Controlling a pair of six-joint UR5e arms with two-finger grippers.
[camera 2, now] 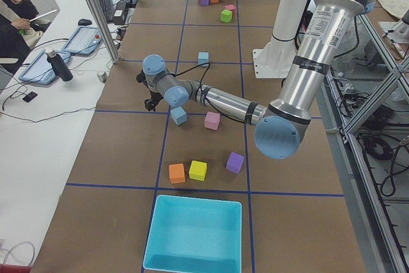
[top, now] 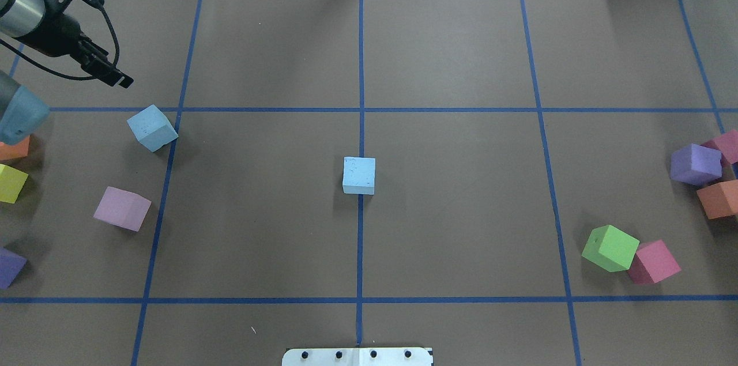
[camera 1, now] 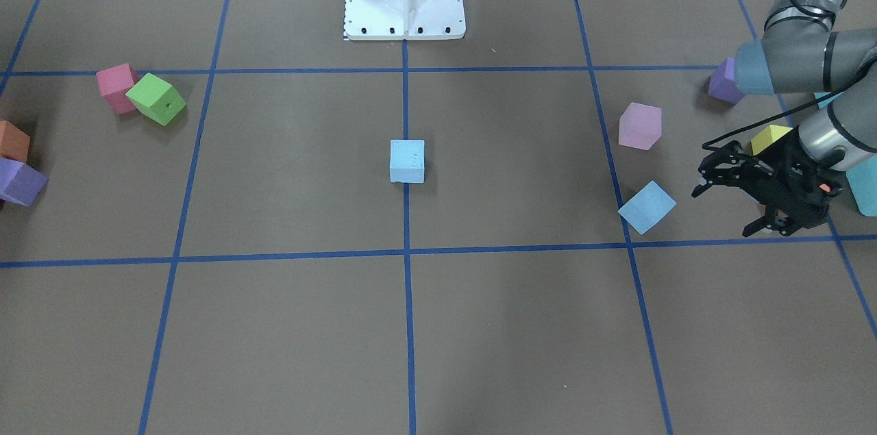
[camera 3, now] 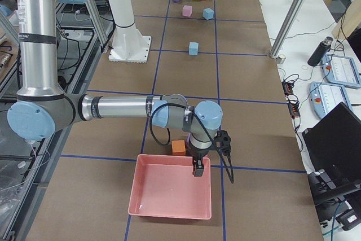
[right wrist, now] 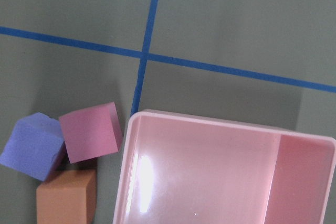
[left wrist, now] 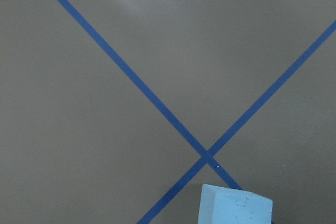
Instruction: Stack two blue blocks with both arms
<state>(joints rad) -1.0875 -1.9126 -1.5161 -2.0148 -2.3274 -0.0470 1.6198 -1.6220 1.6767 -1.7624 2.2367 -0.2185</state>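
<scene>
One pale blue block sits on the centre tape line, also in the overhead view; its top is speckled. The second blue block lies turned on the robot's left side, near a tape crossing, and its corner shows at the bottom of the left wrist view. My left gripper is open and empty, just outboard of that block and apart from it. My right gripper shows only in the exterior right view, over the rim of a pink tray; it is open.
A pink cube, a yellow cube, a purple cube and a teal box lie around the left arm. Green, red-pink, orange and purple cubes lie on the right side by the pink tray.
</scene>
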